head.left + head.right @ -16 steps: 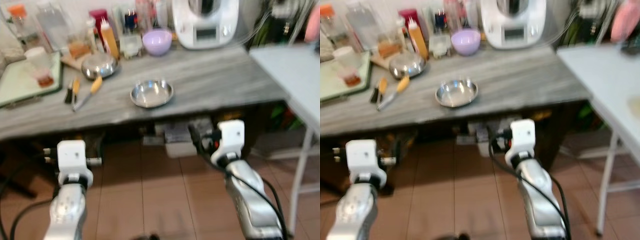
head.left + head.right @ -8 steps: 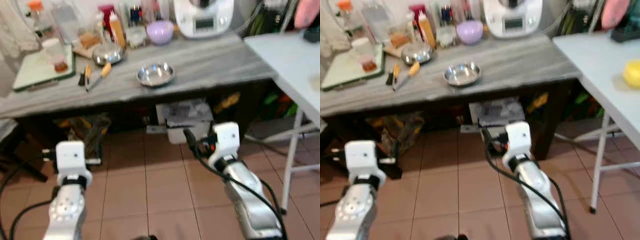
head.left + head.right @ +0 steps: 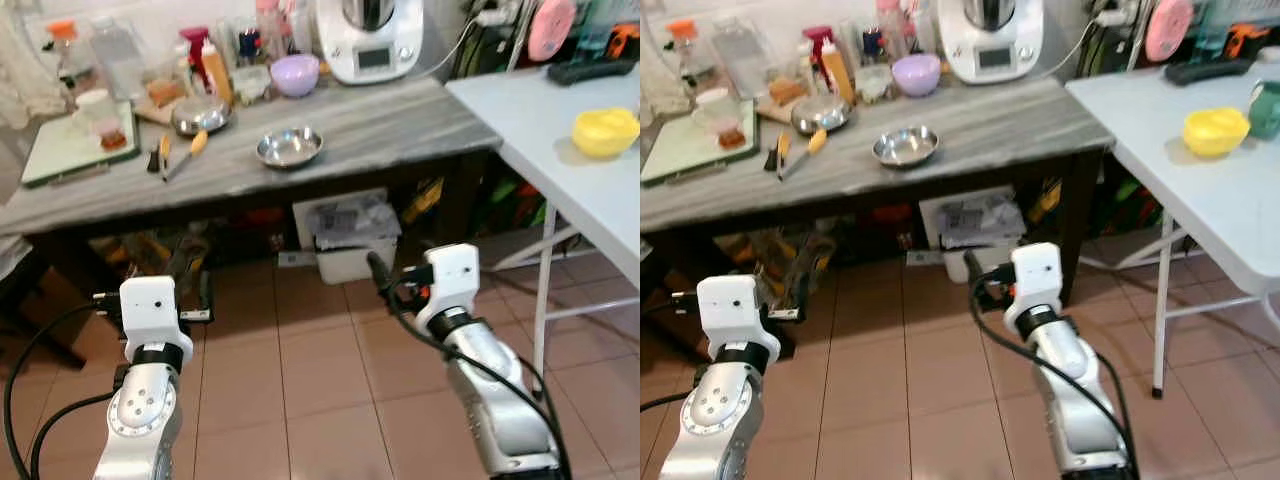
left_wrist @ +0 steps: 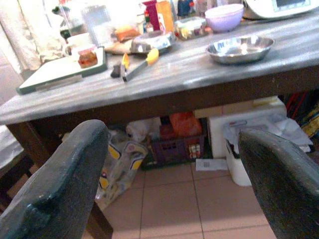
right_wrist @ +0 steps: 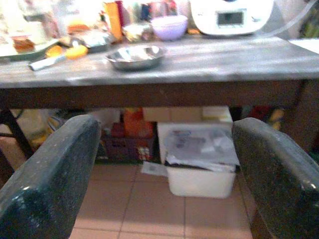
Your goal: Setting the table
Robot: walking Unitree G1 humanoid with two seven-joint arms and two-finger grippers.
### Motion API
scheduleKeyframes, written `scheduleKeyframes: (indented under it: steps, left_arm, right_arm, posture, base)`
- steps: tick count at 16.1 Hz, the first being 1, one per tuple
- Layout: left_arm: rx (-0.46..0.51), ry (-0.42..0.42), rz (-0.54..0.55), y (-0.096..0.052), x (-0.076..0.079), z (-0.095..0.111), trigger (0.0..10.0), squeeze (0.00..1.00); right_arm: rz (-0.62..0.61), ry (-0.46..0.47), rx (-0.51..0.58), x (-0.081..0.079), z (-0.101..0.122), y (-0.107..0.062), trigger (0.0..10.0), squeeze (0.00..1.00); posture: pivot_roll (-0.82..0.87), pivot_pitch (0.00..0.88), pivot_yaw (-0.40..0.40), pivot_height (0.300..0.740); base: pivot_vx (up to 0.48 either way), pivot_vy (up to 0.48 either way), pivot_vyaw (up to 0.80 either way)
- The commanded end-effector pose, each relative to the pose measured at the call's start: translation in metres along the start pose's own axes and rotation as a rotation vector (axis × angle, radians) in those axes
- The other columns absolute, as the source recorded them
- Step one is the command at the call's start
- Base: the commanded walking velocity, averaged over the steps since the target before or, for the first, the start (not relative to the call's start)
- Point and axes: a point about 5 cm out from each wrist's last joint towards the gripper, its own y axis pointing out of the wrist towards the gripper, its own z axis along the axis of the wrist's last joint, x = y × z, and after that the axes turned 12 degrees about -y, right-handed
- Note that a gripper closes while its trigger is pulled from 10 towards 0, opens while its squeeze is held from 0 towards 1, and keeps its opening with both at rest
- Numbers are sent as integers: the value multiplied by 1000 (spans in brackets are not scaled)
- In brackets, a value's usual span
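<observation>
Both of my grippers are carried at about table-top height, short of the grey worktop [image 3: 400,125], so nothing is within reach yet. My left gripper [image 4: 174,164] has its two black fingers spread wide with nothing between them; my right gripper [image 5: 164,164] is likewise spread and empty. I judge this posture suits travel: arms tucked forward, fingers ready for a pickup.

The steel bowl [image 3: 289,147] sits on the worktop near its front edge, apart from the clutter behind, which makes it the easiest item to take; it looks empty. Behind it stands a lavender bowl [image 3: 295,74], contents not visible. A second steel dish [image 3: 199,115] lies near two orange-handled knives [image 3: 182,157]. A green board [image 3: 60,155] carries a small jar [image 3: 103,120].

To my right, the white folding table [image 3: 1200,190] holds a yellow bowl [image 3: 1216,130], which I judge is the setting destination.
</observation>
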Motion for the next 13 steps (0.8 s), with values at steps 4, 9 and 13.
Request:
scheduleKeyframes:
  steps: [4, 9, 13]
  left_arm:
    - [5, -7, -16, -1, 0, 2, 10000, 0]
    - [5, -16, -28, 0, 2, 3, 10000, 0]
    - [5, -23, -32, 0, 4, 3, 10000, 0]
  right_arm:
    - [56, 14, -12, -6, -2, -5, 10000, 0]
    - [18, -85, -3, -3, -2, -4, 10000, 0]
    - [2, -120, 4, -4, -3, -5, 10000, 0]
  posture:
    - [-61, 92, 114, 740]
    - [-59, 101, 119, 740]
    - [-60, 104, 117, 740]
  base:
    - [0, -423, 0]
    - [0, -480, 0]
    - [0, -480, 0]
